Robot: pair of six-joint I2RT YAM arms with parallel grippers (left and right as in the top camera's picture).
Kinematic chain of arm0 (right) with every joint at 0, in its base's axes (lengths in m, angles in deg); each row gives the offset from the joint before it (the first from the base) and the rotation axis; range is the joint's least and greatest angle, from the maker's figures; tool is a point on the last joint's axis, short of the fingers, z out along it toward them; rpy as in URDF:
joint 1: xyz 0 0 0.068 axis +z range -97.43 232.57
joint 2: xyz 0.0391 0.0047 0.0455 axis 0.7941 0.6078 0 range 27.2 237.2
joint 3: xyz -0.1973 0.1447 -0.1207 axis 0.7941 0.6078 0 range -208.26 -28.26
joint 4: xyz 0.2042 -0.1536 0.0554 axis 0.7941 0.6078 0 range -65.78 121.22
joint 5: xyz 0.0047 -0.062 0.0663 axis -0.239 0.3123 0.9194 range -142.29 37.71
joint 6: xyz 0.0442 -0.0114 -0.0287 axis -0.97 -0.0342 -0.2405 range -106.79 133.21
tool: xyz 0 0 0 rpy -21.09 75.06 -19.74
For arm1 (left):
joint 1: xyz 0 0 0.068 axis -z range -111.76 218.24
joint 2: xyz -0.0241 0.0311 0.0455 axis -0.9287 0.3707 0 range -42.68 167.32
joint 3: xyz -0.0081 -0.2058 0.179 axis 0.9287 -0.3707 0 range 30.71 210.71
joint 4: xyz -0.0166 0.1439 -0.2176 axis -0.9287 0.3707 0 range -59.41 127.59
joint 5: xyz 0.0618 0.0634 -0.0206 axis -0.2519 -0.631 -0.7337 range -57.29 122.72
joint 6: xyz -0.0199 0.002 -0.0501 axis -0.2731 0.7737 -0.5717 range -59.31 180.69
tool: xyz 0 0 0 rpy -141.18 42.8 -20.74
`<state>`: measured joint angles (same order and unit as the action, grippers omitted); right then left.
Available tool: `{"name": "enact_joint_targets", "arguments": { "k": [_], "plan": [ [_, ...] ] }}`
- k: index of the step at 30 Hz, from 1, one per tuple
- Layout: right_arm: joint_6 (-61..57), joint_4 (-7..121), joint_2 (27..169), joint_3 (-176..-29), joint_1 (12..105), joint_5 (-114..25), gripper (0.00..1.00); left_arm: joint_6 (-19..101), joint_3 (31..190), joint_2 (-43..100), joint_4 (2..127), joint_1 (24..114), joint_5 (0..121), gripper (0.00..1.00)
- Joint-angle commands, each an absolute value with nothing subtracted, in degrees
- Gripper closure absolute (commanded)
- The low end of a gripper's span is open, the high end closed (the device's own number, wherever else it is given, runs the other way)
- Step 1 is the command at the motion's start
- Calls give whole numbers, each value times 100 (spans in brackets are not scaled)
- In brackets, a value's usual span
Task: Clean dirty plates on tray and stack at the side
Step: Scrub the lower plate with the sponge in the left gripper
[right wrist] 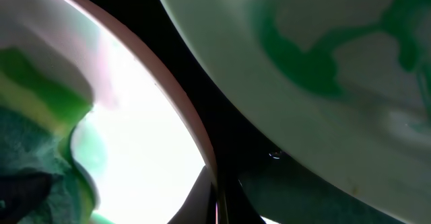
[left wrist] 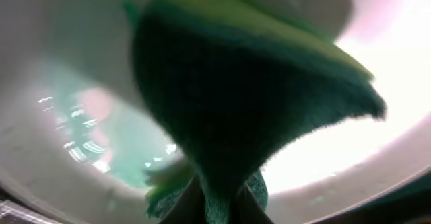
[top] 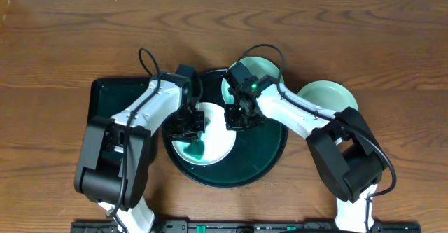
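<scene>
The round dark tray (top: 262, 159) holds a white plate (top: 213, 145) with green smears at its left. A second plate (top: 262, 68) with green scribbles lies at the tray's far edge and fills the upper right of the right wrist view (right wrist: 323, 62). A third pale-mint plate (top: 329, 96) lies on the table to the right of the tray. My left gripper (top: 189, 124) is shut on a green and yellow sponge (left wrist: 236, 109), pressed into the white plate (left wrist: 60, 116). My right gripper (top: 240, 115) is shut on the white plate's rim (right wrist: 192, 126).
A smaller black rectangular tray (top: 112, 96) lies left of the round tray, under my left arm. The wooden table (top: 70, 37) extends all round.
</scene>
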<state>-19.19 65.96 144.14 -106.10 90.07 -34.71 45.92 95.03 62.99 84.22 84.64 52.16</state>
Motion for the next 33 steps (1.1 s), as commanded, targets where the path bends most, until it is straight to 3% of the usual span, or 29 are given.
{"name": "enact_joint_targets", "arguments": {
  "k": [1, 8, 12, 15, 20, 27, 31, 33],
  "plan": [
    [-1862, 6556, 14558, -10687, 9005, -3396, 99, 4844, 9393, 6447, 8157, 8635, 6055, 93],
    [-1858, 6563, 14558, -10685, 9005, -3396, 99, 4625, 9387, 6450, 7093, 8724, 4859, 93],
    [-1858, 6561, 14558, -10687, 8998, -3396, 99, 3524, 9387, 6450, 7383, 8670, 3091, 93],
    [-1841, 6569, 14558, -10687, 9000, -3396, 99, 3244, 9389, 6450, 7764, 8582, 2532, 93],
    [-1836, 6561, 14558, -10687, 9000, -3396, 99, 3274, 9389, 6450, 7917, 8541, 3139, 93],
    [-1799, 6580, 14558, -10687, 9000, -3394, 99, 5451, 9395, 6450, 7414, 8538, 6455, 93],
    [-1801, 6569, 14558, -10687, 8994, -3377, 99, 5421, 9395, 6450, 7217, 8528, 6086, 93],
    [-1799, 6556, 14558, -10687, 8994, -3377, 99, 4761, 9411, 6450, 7182, 8486, 5119, 93]
  ]
}}
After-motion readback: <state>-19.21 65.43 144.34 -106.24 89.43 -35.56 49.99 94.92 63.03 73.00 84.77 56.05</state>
